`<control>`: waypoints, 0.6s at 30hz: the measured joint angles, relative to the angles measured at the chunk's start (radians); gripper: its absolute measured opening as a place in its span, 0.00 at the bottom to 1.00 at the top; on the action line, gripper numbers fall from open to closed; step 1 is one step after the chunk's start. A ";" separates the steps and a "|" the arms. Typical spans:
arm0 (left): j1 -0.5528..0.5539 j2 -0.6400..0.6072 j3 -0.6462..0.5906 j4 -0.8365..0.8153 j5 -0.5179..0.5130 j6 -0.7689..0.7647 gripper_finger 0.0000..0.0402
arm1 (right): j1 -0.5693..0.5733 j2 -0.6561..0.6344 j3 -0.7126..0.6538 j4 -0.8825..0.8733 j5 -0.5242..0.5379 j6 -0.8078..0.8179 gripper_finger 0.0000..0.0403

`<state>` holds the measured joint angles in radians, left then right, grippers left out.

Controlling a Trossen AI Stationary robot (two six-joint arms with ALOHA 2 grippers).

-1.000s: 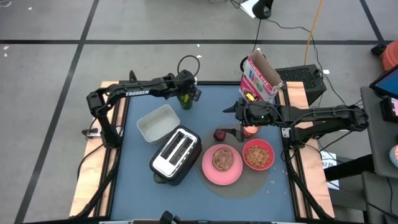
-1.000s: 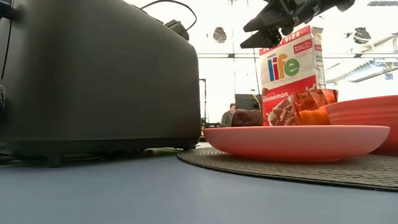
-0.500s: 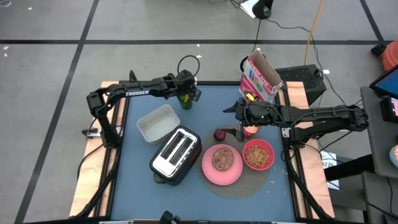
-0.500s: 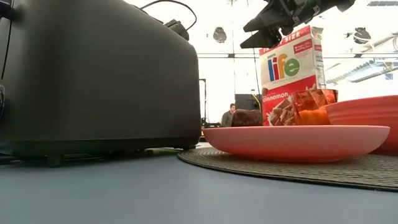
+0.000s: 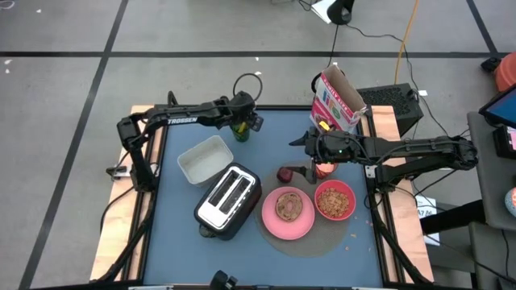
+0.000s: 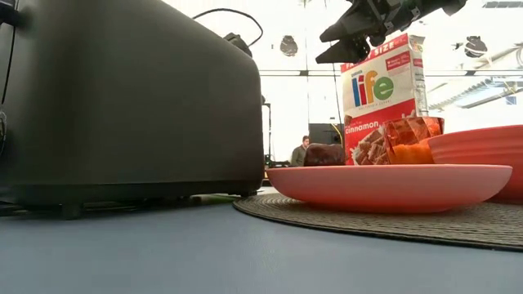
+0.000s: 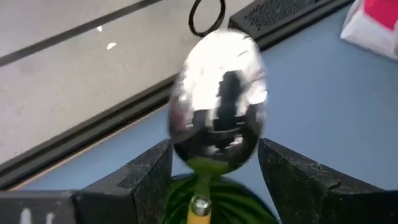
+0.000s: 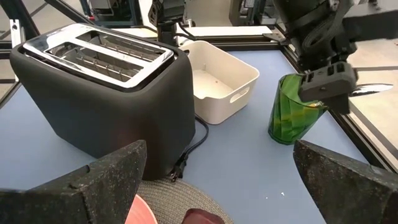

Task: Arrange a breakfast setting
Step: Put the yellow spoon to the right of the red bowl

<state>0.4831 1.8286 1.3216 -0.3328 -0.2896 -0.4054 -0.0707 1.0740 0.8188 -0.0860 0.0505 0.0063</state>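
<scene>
Left gripper (image 7: 214,180) pinching spoon (image 7: 217,106) over green cup (image 8: 292,112), beyond toaster (image 5: 228,199). Right gripper (image 5: 300,141) spread wide, empty, above dark red fruit (image 5: 285,173) beside toaster.

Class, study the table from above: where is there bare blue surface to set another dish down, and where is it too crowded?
Free: the near-left corner in front of the toaster and left of the pink plate, and the strip between the green cup and the cereal box. Crowded: the woven mat, where plate, red bowl and dark fruit crowd together under the right gripper.
</scene>
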 joint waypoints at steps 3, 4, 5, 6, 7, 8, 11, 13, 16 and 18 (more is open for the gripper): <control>0.000 -0.001 0.001 0.010 0.000 0.003 0.60 | 0.000 0.000 0.000 0.000 0.000 0.000 0.99; 0.000 -0.001 0.001 0.007 0.000 0.003 0.60 | 0.000 0.000 0.000 0.000 0.000 0.000 0.99; 0.000 -0.001 0.001 0.006 0.001 0.003 0.60 | 0.000 0.000 0.000 0.000 0.000 0.000 0.99; 0.000 -0.001 0.001 0.006 0.000 0.003 0.60 | 0.000 0.000 0.000 0.000 0.000 0.000 0.99; 0.000 -0.001 0.001 0.007 0.000 0.003 0.60 | 0.000 0.000 0.000 0.000 0.000 0.000 0.99; 0.000 -0.001 0.001 0.007 0.000 0.003 0.60 | 0.000 0.000 0.000 0.000 0.000 0.000 0.99; 0.000 -0.001 0.001 0.006 0.000 0.003 0.60 | 0.000 0.000 0.000 0.000 0.000 0.000 0.99; 0.000 -0.001 0.001 0.007 0.000 0.000 0.60 | 0.000 0.000 0.000 0.000 0.000 0.000 0.99; 0.000 -0.001 0.001 0.006 0.000 -0.001 0.60 | 0.000 0.000 0.000 0.000 0.000 0.000 0.99; 0.000 -0.001 0.001 0.007 0.000 -0.001 0.60 | 0.000 0.000 0.000 0.000 0.000 0.000 0.99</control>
<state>0.4831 1.8278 1.3224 -0.3260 -0.2893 -0.4065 -0.0708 1.0740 0.8188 -0.0860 0.0507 0.0067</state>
